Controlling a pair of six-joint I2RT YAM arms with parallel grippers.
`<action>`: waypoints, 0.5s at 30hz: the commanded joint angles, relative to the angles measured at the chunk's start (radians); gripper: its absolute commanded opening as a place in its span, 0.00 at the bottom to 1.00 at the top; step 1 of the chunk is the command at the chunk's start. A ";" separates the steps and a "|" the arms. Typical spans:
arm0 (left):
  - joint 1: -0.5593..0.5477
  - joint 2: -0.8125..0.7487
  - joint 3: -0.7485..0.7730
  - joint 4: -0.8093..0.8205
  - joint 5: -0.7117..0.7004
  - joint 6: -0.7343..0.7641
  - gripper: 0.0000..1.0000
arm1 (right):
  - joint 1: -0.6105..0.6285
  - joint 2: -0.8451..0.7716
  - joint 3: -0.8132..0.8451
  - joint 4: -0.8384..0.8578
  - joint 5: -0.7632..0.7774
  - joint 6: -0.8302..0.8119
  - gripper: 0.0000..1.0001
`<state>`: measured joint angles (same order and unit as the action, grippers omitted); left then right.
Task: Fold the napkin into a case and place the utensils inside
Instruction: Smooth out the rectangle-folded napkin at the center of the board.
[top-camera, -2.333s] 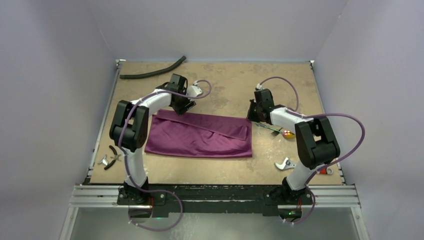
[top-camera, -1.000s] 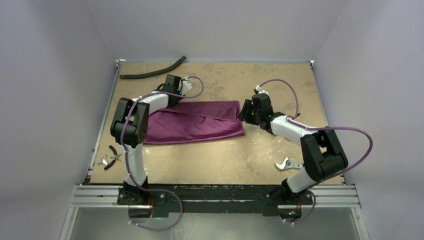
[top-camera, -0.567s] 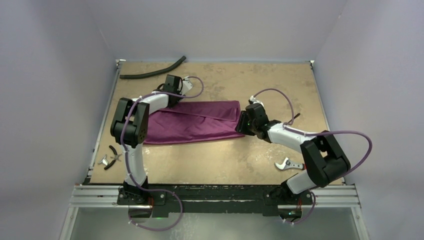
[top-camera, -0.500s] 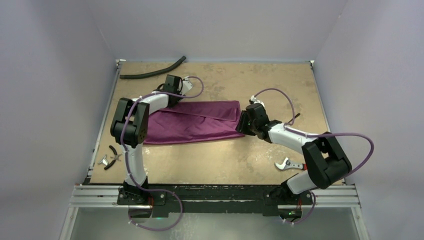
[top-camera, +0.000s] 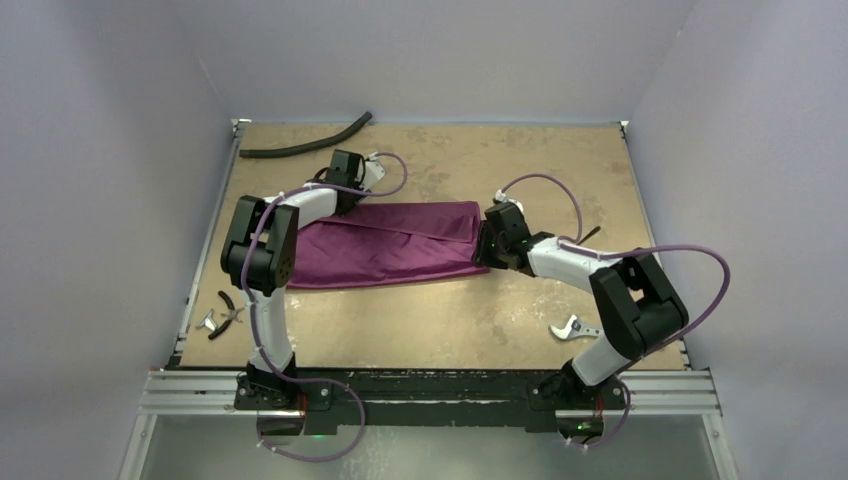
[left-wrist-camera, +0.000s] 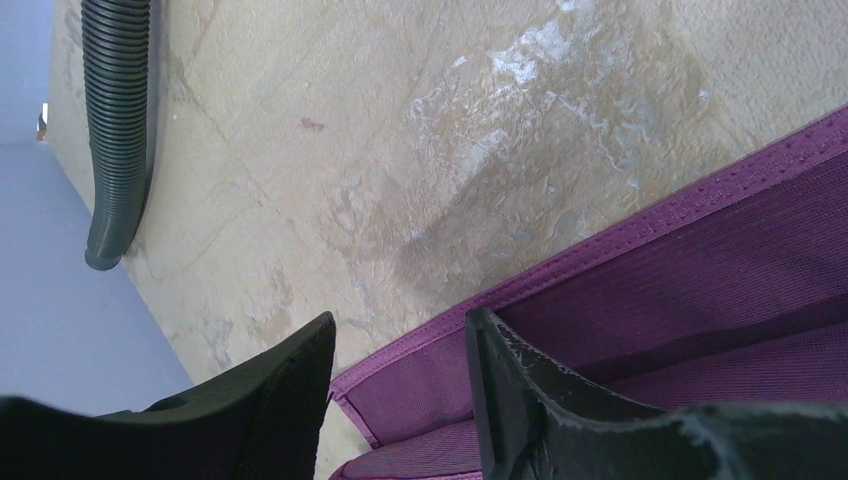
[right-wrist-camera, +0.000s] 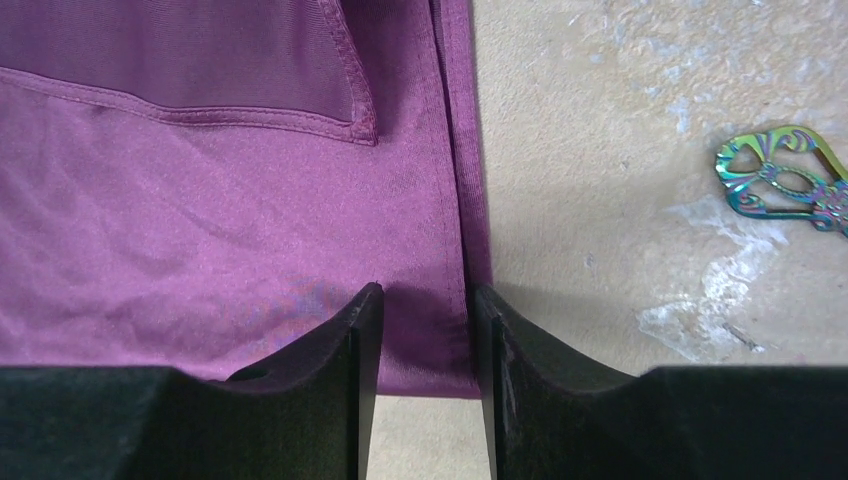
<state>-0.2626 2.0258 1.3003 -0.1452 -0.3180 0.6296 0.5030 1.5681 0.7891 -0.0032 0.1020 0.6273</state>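
The plum-purple napkin (top-camera: 390, 245) lies flat on the table, folded into a long strip with an overlapping flap. My left gripper (top-camera: 347, 197) is open at its far left corner; in the left wrist view its fingers (left-wrist-camera: 280, 400) straddle the hemmed corner (left-wrist-camera: 420, 390). My right gripper (top-camera: 486, 252) is open at the near right corner, and the napkin's right edge (right-wrist-camera: 455, 230) runs between its fingers (right-wrist-camera: 335, 385). An ornate iridescent utensil end (right-wrist-camera: 785, 180) lies on the table to the right of the cloth. The rest of the utensils is hidden by my right arm.
A black ribbed hose (top-camera: 305, 145) lies at the far left; it also shows in the left wrist view (left-wrist-camera: 115, 120). Small pliers (top-camera: 228, 310) lie near the left edge. A silver wrench (top-camera: 572, 328) lies at the near right. Walls close in on three sides.
The napkin has shifted farther back and left since the earliest frame. My right gripper has moved from its far right corner down to its near right corner. The left arm stayed put over the last second.
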 joint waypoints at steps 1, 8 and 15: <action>0.011 -0.007 -0.023 -0.049 0.025 -0.022 0.50 | -0.003 0.015 0.057 0.027 -0.009 -0.013 0.38; 0.010 -0.009 -0.024 -0.051 0.025 -0.021 0.49 | -0.002 -0.033 0.010 0.014 -0.011 -0.006 0.01; 0.011 -0.010 -0.024 -0.051 0.014 -0.013 0.48 | -0.003 -0.098 -0.080 -0.024 0.038 0.015 0.00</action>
<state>-0.2626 2.0254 1.2991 -0.1459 -0.3149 0.6292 0.5030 1.5234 0.7506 0.0063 0.0898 0.6266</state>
